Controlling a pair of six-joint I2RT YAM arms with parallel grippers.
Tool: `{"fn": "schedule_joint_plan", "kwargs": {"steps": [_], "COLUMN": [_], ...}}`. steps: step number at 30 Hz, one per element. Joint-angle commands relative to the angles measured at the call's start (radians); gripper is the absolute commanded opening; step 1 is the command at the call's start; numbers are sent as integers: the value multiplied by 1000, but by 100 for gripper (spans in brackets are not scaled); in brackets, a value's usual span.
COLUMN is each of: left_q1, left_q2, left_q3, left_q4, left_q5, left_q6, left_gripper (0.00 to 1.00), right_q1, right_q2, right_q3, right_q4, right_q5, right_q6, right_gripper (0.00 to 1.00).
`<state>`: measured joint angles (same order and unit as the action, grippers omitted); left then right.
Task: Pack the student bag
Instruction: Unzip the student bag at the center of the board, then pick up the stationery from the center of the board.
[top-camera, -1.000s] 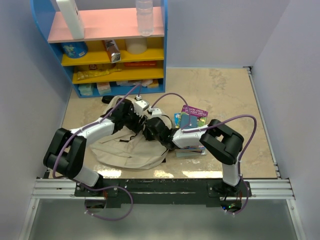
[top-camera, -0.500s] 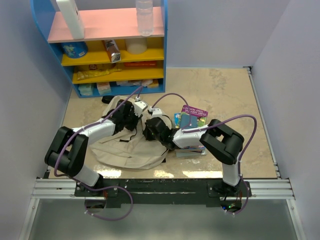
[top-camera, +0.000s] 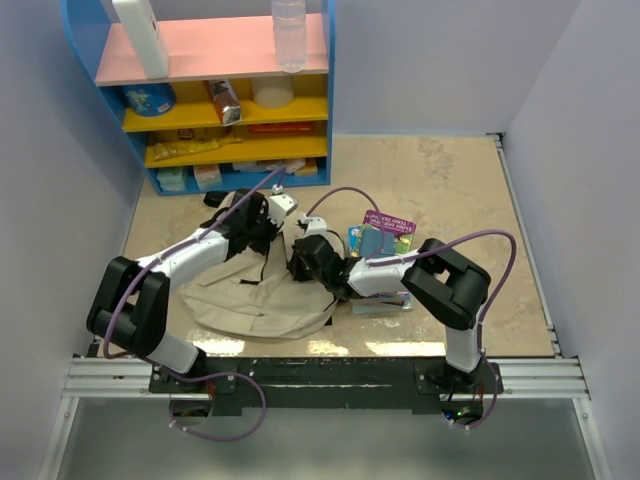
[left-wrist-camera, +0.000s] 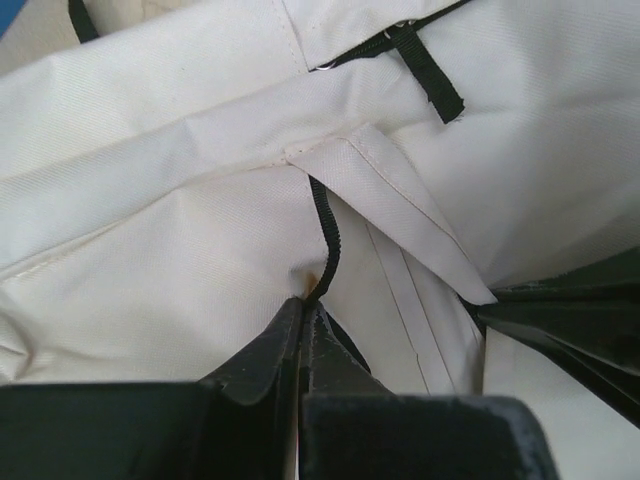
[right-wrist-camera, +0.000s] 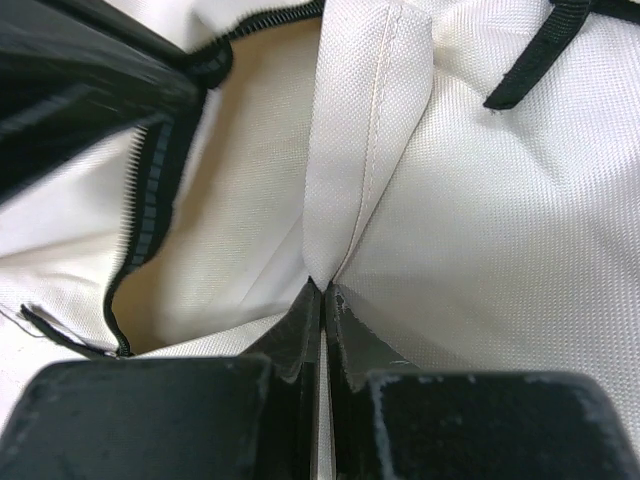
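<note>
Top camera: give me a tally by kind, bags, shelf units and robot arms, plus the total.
student bag: 1
shelf unit: 1
robot arms: 2, left arm and right arm
total: 4

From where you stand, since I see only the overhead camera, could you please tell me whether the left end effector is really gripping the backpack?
Observer: Yes. Its wrist camera shows the left end effector shut on the backpack, just where a black zipper strip runs into the grip.
Operator: Thank you. What is the right one holding?
Observer: The right end effector is shut on a raised fold of cream cloth.
Operator: Is the zipper near it open?
Observer: It looks open: a single line of black zipper teeth curves down to the left of that fold.
</note>
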<state>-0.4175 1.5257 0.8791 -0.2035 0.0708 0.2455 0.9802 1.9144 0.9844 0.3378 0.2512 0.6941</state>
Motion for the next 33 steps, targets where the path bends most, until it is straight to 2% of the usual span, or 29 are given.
{"fn": "schedule_joint_plan", "kwargs": {"steps": [1,4,6,9,10,12,13,16,22,28,30,33], "left_q1": [0,0,0,0,0,0,0,0,0,0,0,0], "left_q2": [-91,-104,-117,-133,-139,-141,-139,-142,-139,-147,-145,-136], "left_q3": [83,95,97,89,89,90,92,93,90,95,95,98], "left_q4": [-36,-76,-99,-108,-106,-111,-112,-113,-108,-120,-120,-120], "left_q5": [32,41,49,50,50,49,52,61,73,92,95,103], "left_q6": [23,26,26,29,34,37,34,31,26,25,23,23], "left_gripper": [0,0,0,0,0,0,0,0,0,0,0,0], "right_q1": [-6,-6,-6,-12,-20,-20,-20,-21,-25,-26,-26,-26], "right_q2": [-11,-18,-35,-107,-129,-218,-254,-395,-612,-680,-670,-637], "right_q3": [-39,-39,-35,-20,-9,16,19,10,-15,36,46,69], "right_q4": [-97,-89,-88,-100,-114,-160,-175,-253,-460,-814,-917,-1017], "right_q5": [2,-7,-9,-9,-27,-27,-20,13,129,417,492,554], "right_q6": [-7,-14,-28,-60,-65,-84,-87,-78,-41,45,70,120], "right_gripper": [0,0,5,23,37,51,61,69,71,72,75,85]}}
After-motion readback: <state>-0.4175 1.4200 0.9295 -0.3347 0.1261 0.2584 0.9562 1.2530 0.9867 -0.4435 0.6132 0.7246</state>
